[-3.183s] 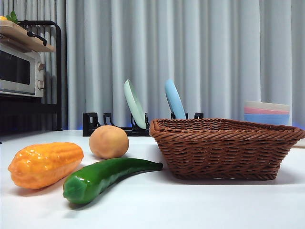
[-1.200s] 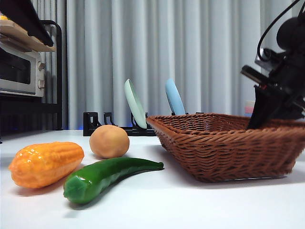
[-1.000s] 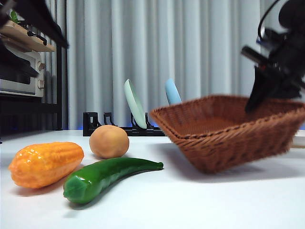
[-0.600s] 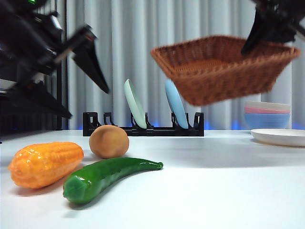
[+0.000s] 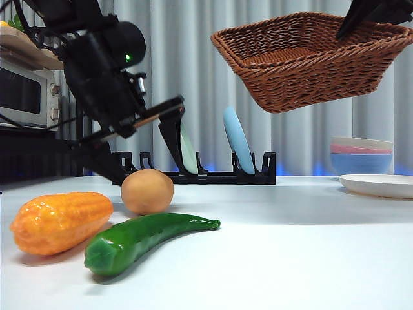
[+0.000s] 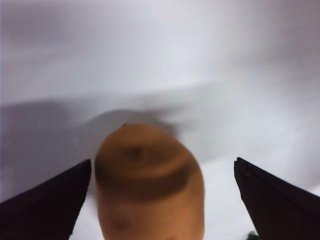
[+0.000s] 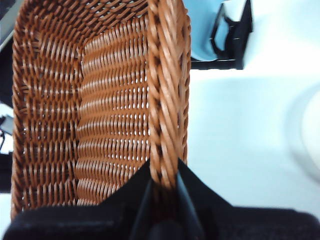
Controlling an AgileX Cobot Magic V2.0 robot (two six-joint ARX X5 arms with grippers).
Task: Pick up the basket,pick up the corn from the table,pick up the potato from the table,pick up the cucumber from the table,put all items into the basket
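Across the front view, you see the basket hanging high at about 1 o'clock, tilted, its rim pinched at the far corner by your right hand, most of which runs off the top edge. Carried aloft like that, it sits clear of the tabletop, ready for items to be dropped in. Your left hand has its jaws spread either side of the potato at about 9 o'clock, one black finger behind it and one reaching toward the rack of plates. That straddle suggests the potato is the pick you are lining up. The corn and cucumber lie untouched at 8 and 7 o'clock, close together; whether they touch is hard to tell.

Through the left wrist view, the potato fills the gap between the spread jaws, neither one touching it. Everything is blurred, the potato's near end is cut off by the edge, and the white tabletop shows no detail.

Through the right wrist view, your right hand is clenched on the braided rim of the basket, one jaw inside the wall, one outside. The basket's interior looks empty, though its near corner hides behind the hand.
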